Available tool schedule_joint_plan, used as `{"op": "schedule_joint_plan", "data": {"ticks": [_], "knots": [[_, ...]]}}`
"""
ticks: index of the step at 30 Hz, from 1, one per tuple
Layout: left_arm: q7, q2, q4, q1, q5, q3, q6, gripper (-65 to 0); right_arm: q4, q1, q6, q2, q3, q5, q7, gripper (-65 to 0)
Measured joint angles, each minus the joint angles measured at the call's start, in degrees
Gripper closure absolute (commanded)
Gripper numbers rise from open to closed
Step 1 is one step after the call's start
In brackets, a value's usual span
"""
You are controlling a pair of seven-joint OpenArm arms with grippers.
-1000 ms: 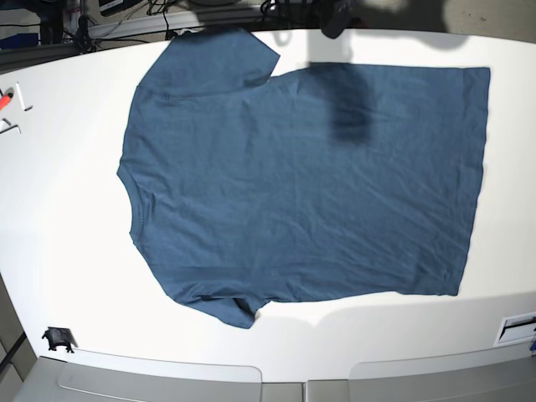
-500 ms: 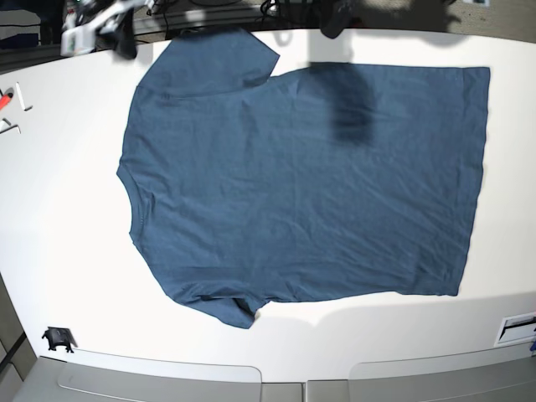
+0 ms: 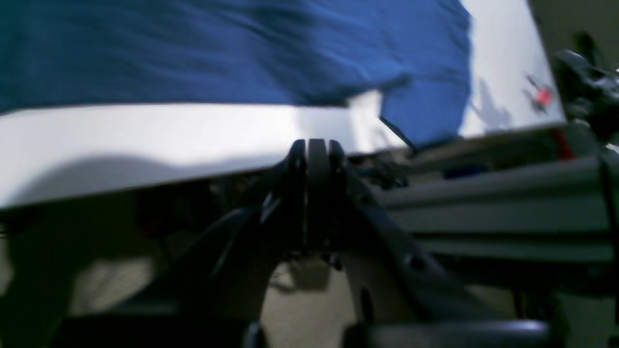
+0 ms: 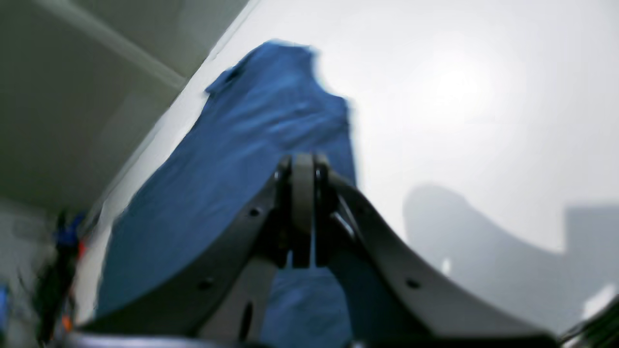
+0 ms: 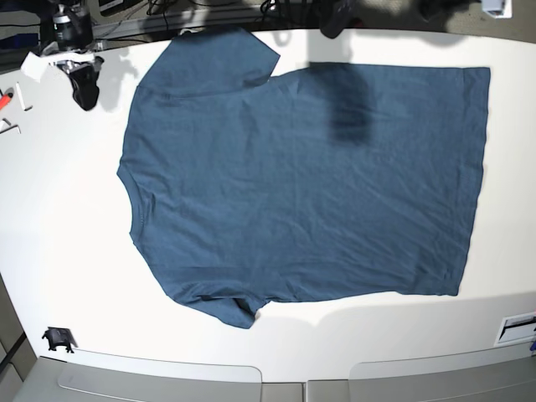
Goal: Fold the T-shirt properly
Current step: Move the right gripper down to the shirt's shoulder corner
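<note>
Fingertips pressed together on both my grippers, nothing between them: my right gripper [image 4: 302, 169] hangs over the table [image 5: 59, 234] just beyond the collar-side sleeve, my left gripper [image 3: 312, 150] sits off the table's far edge. I judge folding has not begun; this is the approach. Next I must part the jaws and come down onto a sleeve or hem edge. Flat and spread lies the dark teal T-shirt [image 5: 301, 184], lightly wrinkled, neck toward my right side, one sleeve tip curled under.
</note>
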Motion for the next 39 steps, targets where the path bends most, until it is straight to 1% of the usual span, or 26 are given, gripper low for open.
{"op": "schedule_joint_plan", "data": {"ticks": [2, 5, 6, 8, 9, 10, 12, 14, 17, 20, 22, 25, 28, 31, 35, 37, 39], "knots": [[-0.13, 1.95, 0.0, 0.0, -0.02, 0.0, 0.22, 0.0, -2.51, 1.01, -0.28, -1.42, 0.5, 1.57, -1.81, 0.0], [-0.13, 4.46, 0.0, 0.0, -0.02, -0.02, 0.24, 0.0, -2.78, 0.94, -0.09, -2.95, 0.87, 2.03, -4.87, 0.0], [0.94, 5.05, 0.0, -0.04, 0.0, 0.0, 0.22, 0.0, -2.78, 0.94, -0.09, -3.26, 0.87, 2.01, -5.62, -6.3], [6.32, 5.35, 0.0, -1.22, 0.09, -0.02, 0.22, 0.0, -2.78, 0.96, -0.07, -4.22, 0.87, 2.19, -6.64, -22.3], [9.03, 5.42, 0.0, -2.21, 0.33, -0.02, 0.22, 0.0, -2.78, 0.98, -0.07, -4.72, 0.87, 2.12, -6.86, -27.8], [11.52, 5.49, 0.0, -3.28, 0.24, -0.02, 0.22, 0.0, -2.78, 0.96, -0.07, -5.01, 0.87, 2.16, -6.93, -30.9], [15.76, 5.33, 0.0, -4.96, 0.02, -0.07, 0.22, 0.0, -2.78, 0.96, -0.07, -5.31, 0.87, 1.49, -7.1, -31.5], [17.94, 5.35, 0.0, -5.84, 0.2, -0.11, 0.22, 0.0, -2.78, 0.96, -0.07, -5.7, 0.87, 0.11, -7.1, -31.5], [18.08, 5.35, 0.0, -6.38, 0.22, -0.11, 0.2, 0.0, -2.78, 1.11, -0.09, -5.73, 0.9, -0.37, -8.83, -31.5], [17.97, 5.66, 0.0, -7.19, 0.17, -0.11, 0.22, 0.0, -2.97, 2.69, -2.75, -5.75, 0.87, -1.55, -9.68, -31.5], [18.05, 6.45, -0.02, -8.02, 0.24, -0.11, 0.22, -0.3, -3.02, 3.98, -2.86, -5.7, 0.87, -3.65, -9.68, -31.5], [18.03, 7.45, -0.02, -9.18, 0.0, -0.09, 0.22, -10.0, -3.02, 5.88, -2.86, -5.73, 0.9, -3.67, -10.29, -31.5], [18.25, 7.5, -0.02, -9.51, 0.0, -0.11, 0.22, -16.0, -3.02, 7.13, -2.84, -5.75, 0.72, -5.73, -10.99, -31.5], [18.25, 7.54, -0.02, -9.51, 0.02, -0.11, 0.22, -16.6, -3.02, 7.26, -2.86, -5.77, -0.48, -6.97, -10.95, -31.5], [18.27, 7.54, -0.02, -9.51, 0.02, -0.11, 0.22, -16.6, -4.0, 7.3, -2.86, -5.75, -1.9, -7.06, -10.91, -31.5], [18.25, 7.54, -0.02, -9.51, 0.0, -0.11, 0.22, -16.6, -5.35, 7.96, -2.91, -5.92, -2.21, -7.3, -10.93, -31.5], [18.69, 7.54, -0.02, -9.51, 0.02, -0.11, 0.22, -16.6, -7.82, 9.4, -3.13, -5.95, -2.25, -8.85, -10.71, -31.5]]}}
